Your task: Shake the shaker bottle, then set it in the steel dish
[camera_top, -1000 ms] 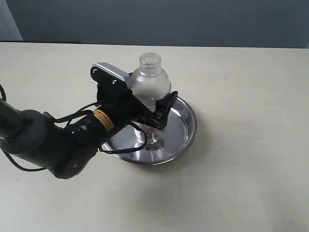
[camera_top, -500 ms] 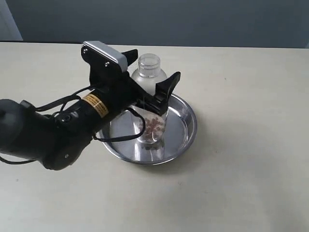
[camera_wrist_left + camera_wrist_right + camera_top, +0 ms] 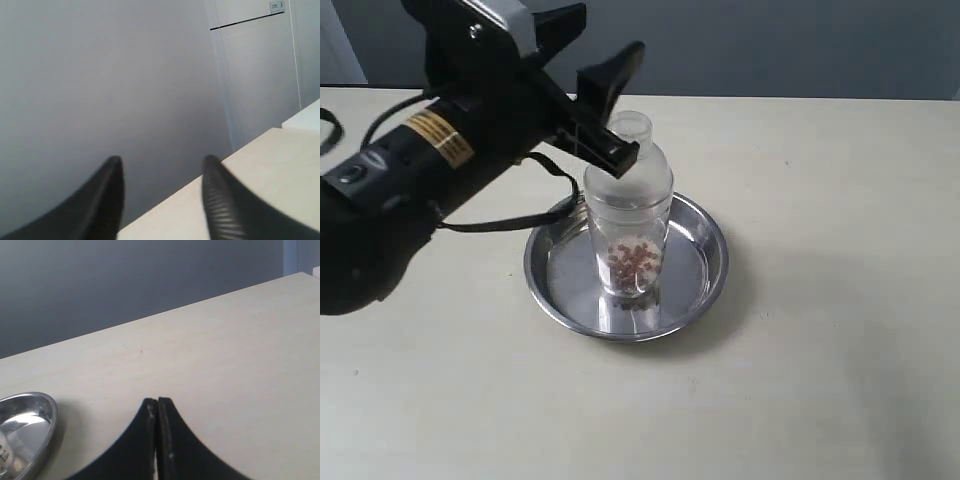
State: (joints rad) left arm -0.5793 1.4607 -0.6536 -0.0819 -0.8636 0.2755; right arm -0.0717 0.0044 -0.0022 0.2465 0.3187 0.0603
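The shaker bottle [image 3: 628, 215], frosted plastic with brown bits low inside, stands upright in the steel dish [image 3: 718, 262] at the table's middle. My left gripper [image 3: 611, 29] hangs above the bottle's cap and to its left, apart from it. It is open with nothing between its fingers, and the left wrist view shows only wall and table edge past the gripper [image 3: 163, 160]. The right gripper [image 3: 157, 400] is shut on nothing, low over the bare table, with the dish's rim [image 3: 47, 407] off to one side. The exterior view does not show the right arm.
The left arm's black body [image 3: 390, 190] and its cables [image 3: 510, 225] hang over the table left of the dish. A dark wall [image 3: 770, 45] runs behind the table's far edge. Bare tabletop [image 3: 840, 300] lies right of the dish.
The left gripper has lifted up and to the left, off the bottle's sides. The bottle stays upright in the dish.
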